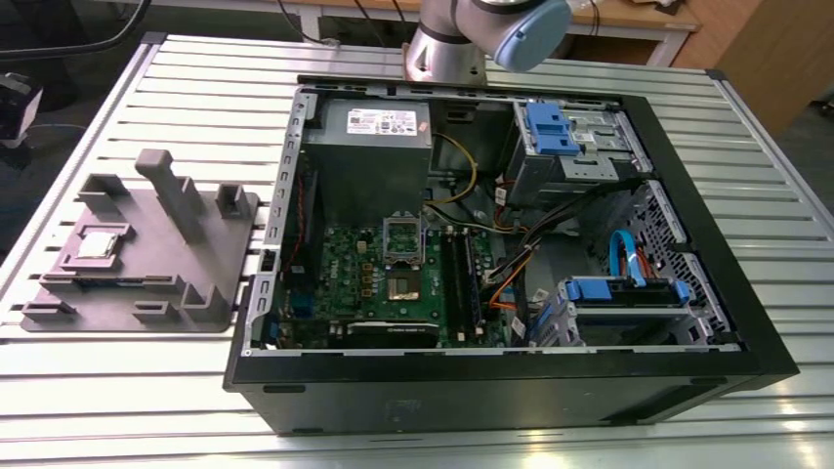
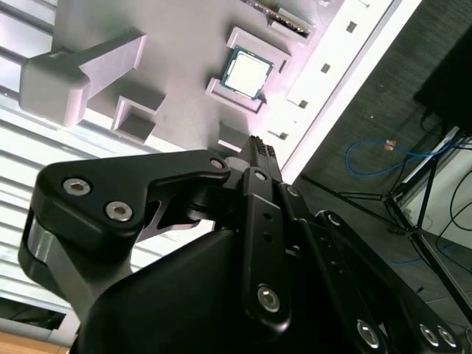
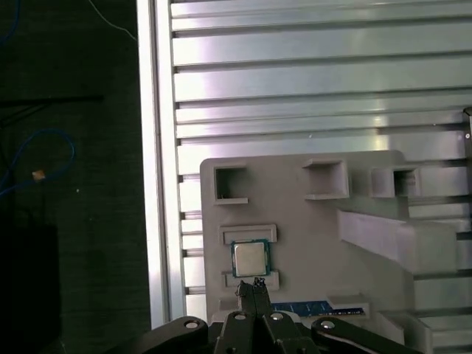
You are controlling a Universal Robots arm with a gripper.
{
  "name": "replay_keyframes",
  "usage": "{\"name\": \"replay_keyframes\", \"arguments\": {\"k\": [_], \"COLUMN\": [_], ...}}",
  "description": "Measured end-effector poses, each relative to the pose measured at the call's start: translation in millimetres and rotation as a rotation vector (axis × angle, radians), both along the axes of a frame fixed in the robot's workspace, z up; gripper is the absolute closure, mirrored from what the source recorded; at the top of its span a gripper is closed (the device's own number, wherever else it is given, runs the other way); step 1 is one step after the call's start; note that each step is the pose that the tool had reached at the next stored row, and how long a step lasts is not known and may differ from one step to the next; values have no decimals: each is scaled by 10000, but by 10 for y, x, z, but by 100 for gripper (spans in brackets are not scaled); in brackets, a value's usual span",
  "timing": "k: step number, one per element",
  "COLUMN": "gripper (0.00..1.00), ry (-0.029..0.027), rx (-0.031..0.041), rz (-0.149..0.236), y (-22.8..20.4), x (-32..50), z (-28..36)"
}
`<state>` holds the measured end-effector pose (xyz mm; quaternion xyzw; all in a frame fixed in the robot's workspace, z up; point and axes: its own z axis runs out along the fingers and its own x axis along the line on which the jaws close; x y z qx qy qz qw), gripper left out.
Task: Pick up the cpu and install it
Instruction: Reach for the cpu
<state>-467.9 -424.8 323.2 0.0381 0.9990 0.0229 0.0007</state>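
Observation:
The cpu (image 1: 98, 241) is a small square chip with a silver top. It lies in a framed pocket of the grey fixture (image 1: 144, 293) on the slatted table, at the exterior view's left. Both wrist views look down on the cpu (image 2: 247, 72) (image 3: 251, 257) from well above. My black gripper (image 3: 251, 285) (image 2: 258, 147) hangs over the fixture with its fingertips pressed together and nothing between them, its tips pointing just beside the chip. The green board's socket (image 1: 401, 284) sits inside the open computer case, its metal frame (image 1: 401, 237) lifted.
The open black case (image 1: 769, 342) fills the table's middle and right, with a grey power-supply box (image 1: 378, 127), blue drive brackets (image 1: 548, 127) and loose cables (image 1: 521, 264). The fixture carries tall posts (image 1: 170, 191). The arm's base (image 1: 450, 54) stands behind the case.

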Motion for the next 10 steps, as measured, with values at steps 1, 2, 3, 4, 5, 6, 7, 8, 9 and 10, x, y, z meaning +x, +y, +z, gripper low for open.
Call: {"name": "replay_keyframes", "arguments": {"k": [1,2,3,4,5,6,7,8,9,10], "gripper": [89,89,89,89,89,89,89,89,89,89], "ry": [0,0,0,-1,2,3,3,0,2,1], "rx": [0,0,0,0,-3,-4,-5,-3,-3,-3], "rz": [-1,-2,-2,-1,0,-1,-1,-1,-1,-1], "y": [-2,-4,-4,-5,-5,-5,-5,-5,-5,-5], "x": [0,-1,-1,0,0,0,0,0,0,0], "z": [-18,-36,-54,-67,-68,-68,-68,-74,-78,-78]}}
